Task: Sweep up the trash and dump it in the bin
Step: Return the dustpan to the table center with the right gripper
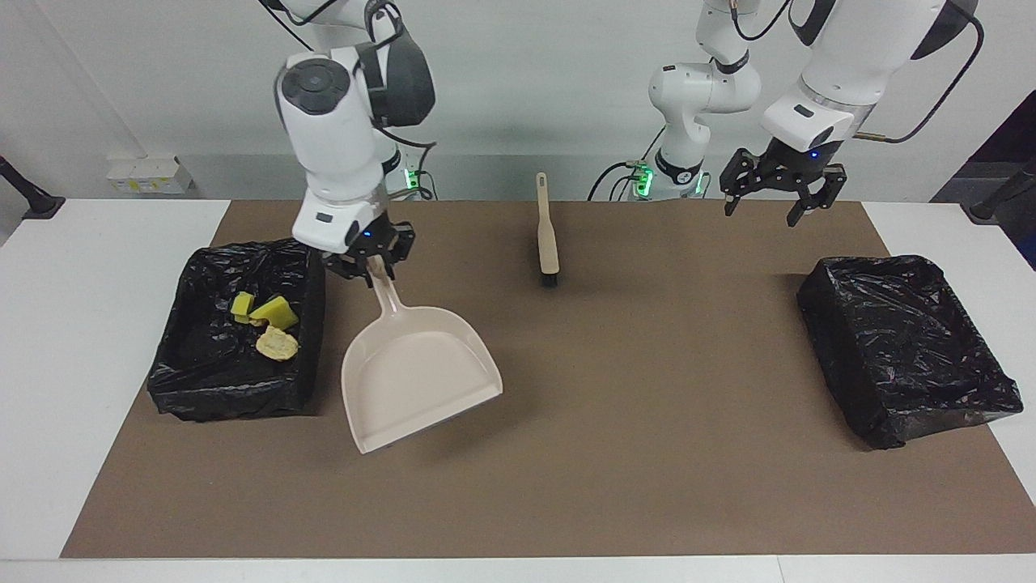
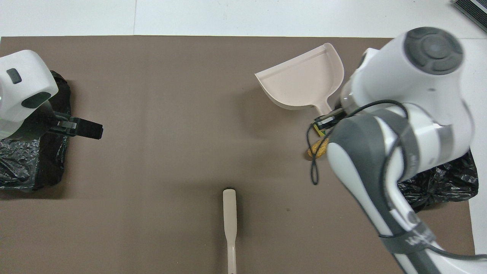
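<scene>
My right gripper (image 1: pixel 376 263) is shut on the handle of the beige dustpan (image 1: pixel 413 364), which hangs empty and tilted over the mat beside a black-lined bin (image 1: pixel 202 380). The trash (image 1: pixel 273 312) lies in that bin: yellow sponge chunks and a golden-brown bread-like piece (image 1: pixel 277 345). In the overhead view the right arm covers most of this bin (image 2: pixel 437 182); the dustpan (image 2: pixel 304 82), the right gripper (image 2: pixel 327 118) and one golden-brown scrap (image 2: pixel 319 148) show. My left gripper (image 1: pixel 781 198) is open and empty in the air, and in the overhead view (image 2: pixel 81 127) it sits by the other bin.
A beige hand brush (image 1: pixel 548 235) with black bristles lies on the brown mat near the robots, midway between the arms; it also shows in the overhead view (image 2: pixel 229 220). A second black-lined bin (image 1: pixel 906 340) stands at the left arm's end (image 2: pixel 30 167).
</scene>
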Available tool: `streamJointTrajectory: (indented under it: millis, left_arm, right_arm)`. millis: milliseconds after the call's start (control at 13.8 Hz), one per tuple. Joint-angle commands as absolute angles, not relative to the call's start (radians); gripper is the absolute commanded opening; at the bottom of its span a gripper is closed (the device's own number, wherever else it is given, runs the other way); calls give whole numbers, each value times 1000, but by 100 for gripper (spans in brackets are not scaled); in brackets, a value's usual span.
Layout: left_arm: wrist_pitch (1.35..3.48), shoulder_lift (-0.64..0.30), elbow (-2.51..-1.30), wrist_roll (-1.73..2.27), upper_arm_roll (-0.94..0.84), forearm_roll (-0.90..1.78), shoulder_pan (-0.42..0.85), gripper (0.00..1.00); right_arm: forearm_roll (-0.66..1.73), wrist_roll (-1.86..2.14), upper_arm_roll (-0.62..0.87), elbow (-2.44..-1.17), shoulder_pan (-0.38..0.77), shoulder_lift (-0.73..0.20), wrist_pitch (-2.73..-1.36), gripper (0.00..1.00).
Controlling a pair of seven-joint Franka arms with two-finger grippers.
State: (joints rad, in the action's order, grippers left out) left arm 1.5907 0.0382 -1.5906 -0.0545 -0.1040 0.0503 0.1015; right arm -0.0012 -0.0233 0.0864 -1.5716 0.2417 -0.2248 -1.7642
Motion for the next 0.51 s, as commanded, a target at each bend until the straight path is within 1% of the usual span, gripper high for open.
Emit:
streamJointTrajectory:
  millis: [0,72,217,362,434]
  left_arm:
    - [1566,28,-1565,-71,-107,37,94,100]
    - [1568,28,-1566,-72,-107,37,94,100]
    - [1566,28,-1568,-72,-94,37,94,100]
    - [1571,26,-1565,-75,-94,37,91,100]
    - [1577,25,-1563,-75,-94,37,86,100]
  right_arm:
    - [66,-237,80,-1557,308,-296,-1857,0]
    - [63,-276,80,-1552,345,-334,-1876,0]
    - [63,-404,80,-1494,418,-423,-1940,0]
    - [61,-487,81,-1419,460,-523,-1982,0]
    - [60,-526,80,-1398,478,-558,-1999,0]
